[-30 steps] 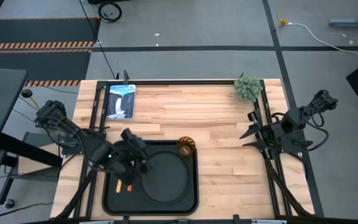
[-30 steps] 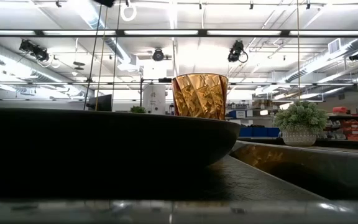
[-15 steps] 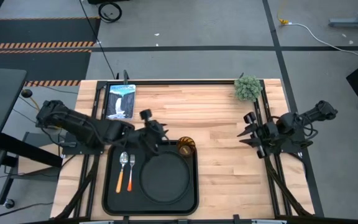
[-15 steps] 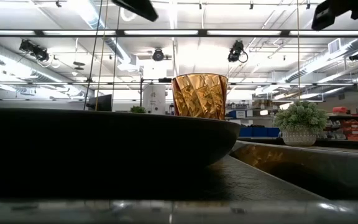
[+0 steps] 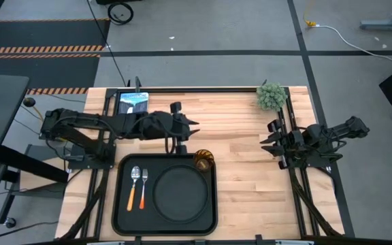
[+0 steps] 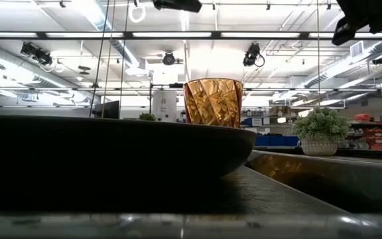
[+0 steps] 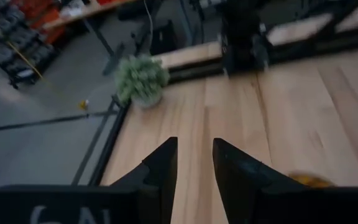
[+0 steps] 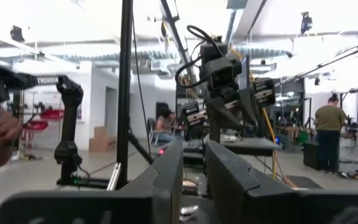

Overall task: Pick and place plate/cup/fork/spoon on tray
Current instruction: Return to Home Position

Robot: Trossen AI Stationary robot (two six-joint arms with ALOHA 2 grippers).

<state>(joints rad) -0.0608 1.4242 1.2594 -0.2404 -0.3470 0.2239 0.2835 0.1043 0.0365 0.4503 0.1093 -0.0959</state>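
Observation:
The black tray lies at the table's near edge. On it rest the round black plate and, to its left, a spoon and a fork with orange handles. The amber cup stands at the tray's far right corner, and behind the plate in the low view. My left gripper is open and empty, above the wood just beyond the tray's far edge, pointing toward the table's right. My right gripper is open and empty at the table's right edge.
A small potted plant stands at the far right corner. A picture card lies at the far left, partly under my left arm. Bare wood lies between the tray and the right arm. People show in the room beyond.
My left gripper has risen from over the tray's left part and gone toward the far edge and the right, turning to point at the table's right side. The fork and spoon lie uncovered on the tray. My right arm has shifted its pose at the right edge.

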